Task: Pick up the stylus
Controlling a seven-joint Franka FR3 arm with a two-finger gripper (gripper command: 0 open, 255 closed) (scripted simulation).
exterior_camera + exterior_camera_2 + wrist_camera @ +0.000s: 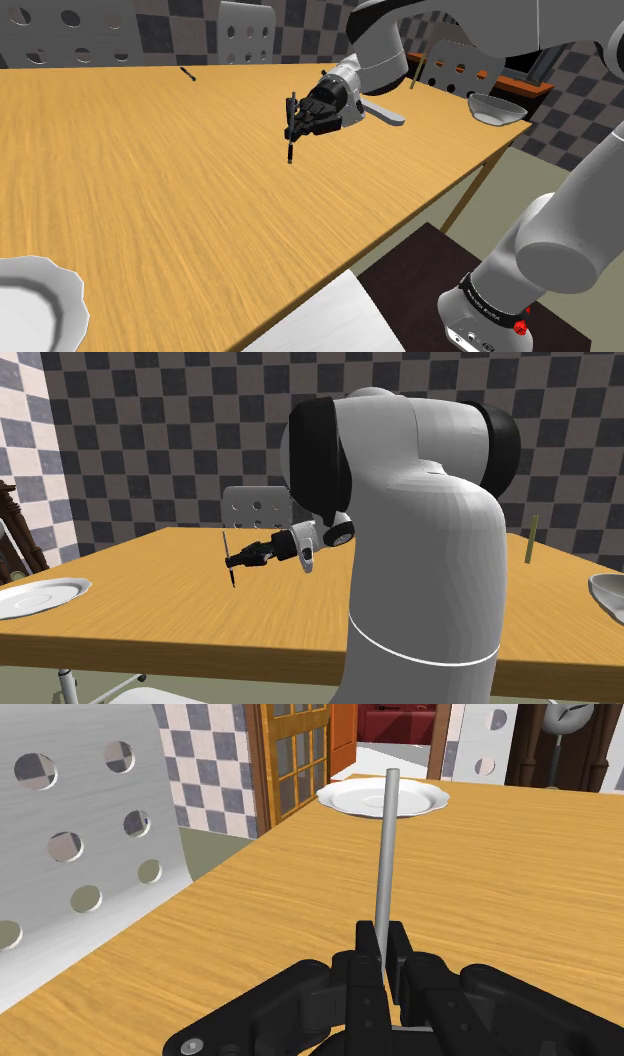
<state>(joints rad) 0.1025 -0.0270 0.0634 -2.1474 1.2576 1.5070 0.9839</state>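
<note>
The stylus [290, 130] is a thin dark rod, held upright above the wooden table [150, 200]. My black gripper [293, 118] is shut on it near its middle. From the second exterior view the stylus [229, 560] hangs in the gripper [234, 560] above the tabletop, clear of the wood. In the wrist view the stylus [384, 884] looks grey and runs straight out from between the fingers [368, 952], which clasp its middle; the gripper [385, 954] points across the table.
A white plate [35, 305] sits at the table's near corner, seen also as a plate [383, 799] ahead of the stylus. A small dark object [188, 73] lies at the far edge. A grey bowl [497, 107] rests near the right edge. Perforated chair backs [246, 32] stand behind.
</note>
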